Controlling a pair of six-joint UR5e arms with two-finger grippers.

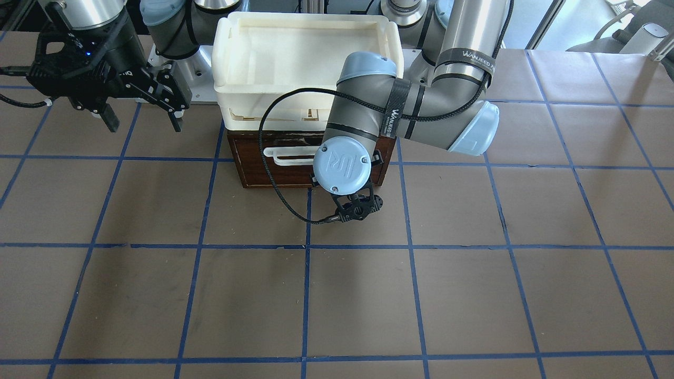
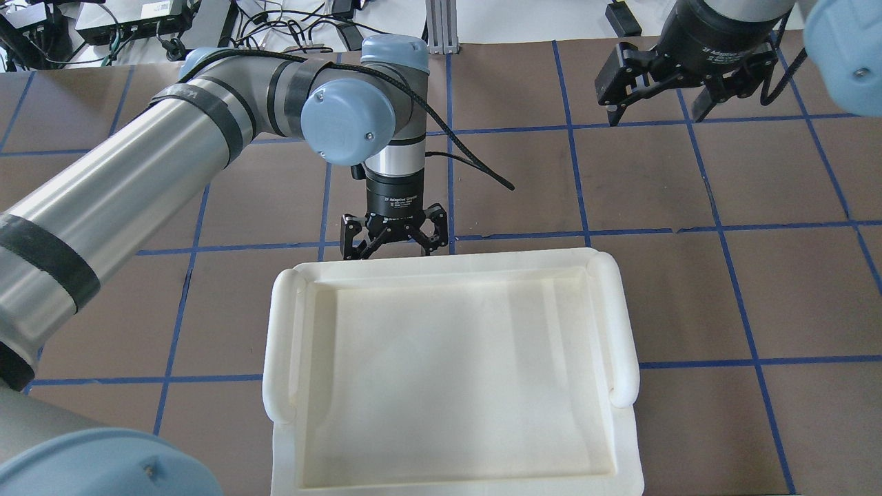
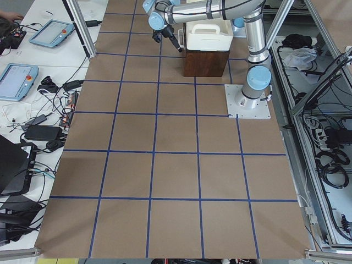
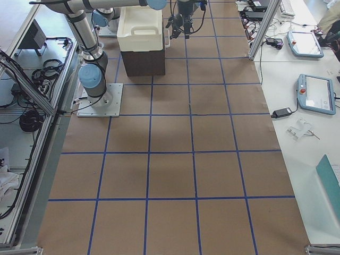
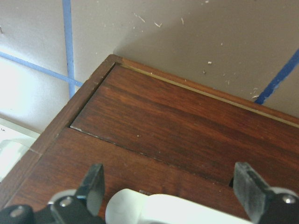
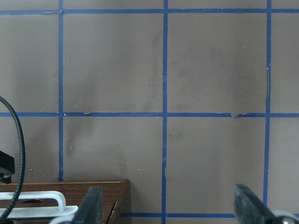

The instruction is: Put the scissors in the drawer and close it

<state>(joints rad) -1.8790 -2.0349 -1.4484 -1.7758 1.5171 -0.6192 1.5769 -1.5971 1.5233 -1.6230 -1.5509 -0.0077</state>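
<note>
The dark brown drawer [image 1: 253, 166] sits under stacked white trays, and its white bar handle [image 1: 284, 156] faces the open table. None of its interior shows. My left gripper [image 5: 170, 191] is open right at the drawer's front, with one finger [image 5: 91, 189] on each side of the handle [image 5: 154, 207]. It also shows in the overhead view [image 2: 393, 251]. My right gripper [image 1: 142, 118] is open and empty, and hangs above the table to the side of the drawer [image 6: 70, 193]. The scissors are not in view.
Two stacked white plastic trays [image 2: 282, 358] rest on top of the drawer's cabinet and hide it from overhead. The left arm's black cable [image 1: 274, 179] loops in front of the drawer. The brown table has a grid of blue tape [image 1: 305, 247].
</note>
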